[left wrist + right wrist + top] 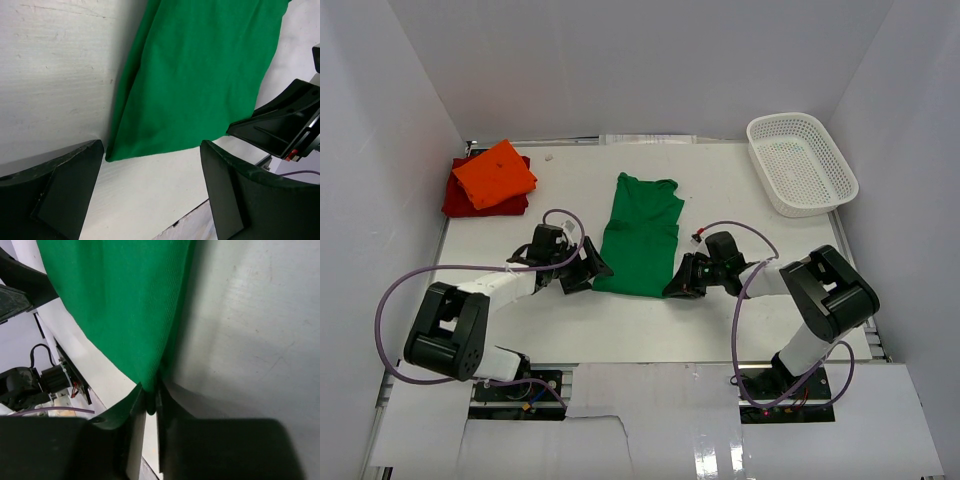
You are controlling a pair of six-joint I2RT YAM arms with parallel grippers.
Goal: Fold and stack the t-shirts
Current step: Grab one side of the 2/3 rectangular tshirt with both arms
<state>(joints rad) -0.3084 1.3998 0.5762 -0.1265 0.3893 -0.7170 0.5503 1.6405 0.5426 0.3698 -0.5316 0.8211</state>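
Currently, green shirt [642, 238]: flat at the middle of the surface [570, 190], folded narrow, collar toward far edge, hem toward near edge
Left fingers [52, 192]: spread wide, holding nothing, straddling the hem's left corner
Right fingers [225, 450]: closed tight on the hem's right corner
Stack: orange shirt [495, 172] on dark red shirt [460, 200], far left corner
Risk: one-sided lift would likely skew the fold; left side is ungripped
Risk: thin pinch may slip; cloth is soft

Black-and-white arms [500, 285], purple cables [378, 328]
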